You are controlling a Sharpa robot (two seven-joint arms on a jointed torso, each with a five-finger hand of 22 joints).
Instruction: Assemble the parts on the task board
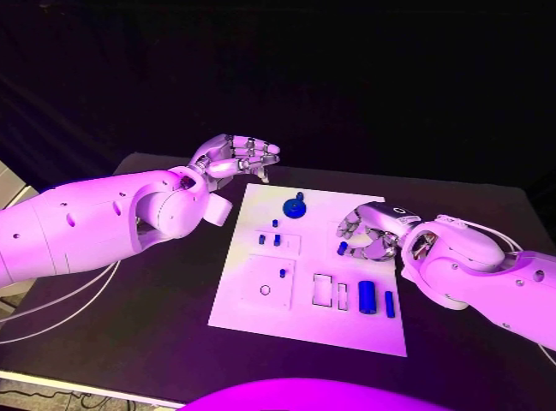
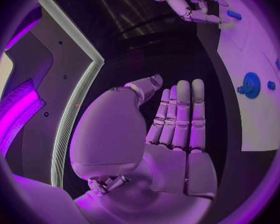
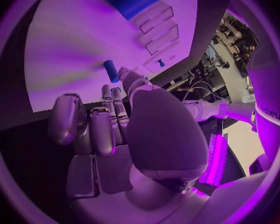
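White task board (image 1: 260, 300) bears no readable writing; left hand (image 1: 237, 158) hovers empty, fingers apart; right hand (image 1: 367, 233) reaches for a small blue part (image 1: 342, 248).

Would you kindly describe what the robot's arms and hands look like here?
Both arms have smooth, rounded white shells with small dark holes; the right one carries dark lettering. Pale cables hang beneath the left arm. The left hand and right hand are silver, with many jointed, segmented fingers.

Left hand (image 1: 238, 157) open, right hand (image 1: 369, 233) curled.
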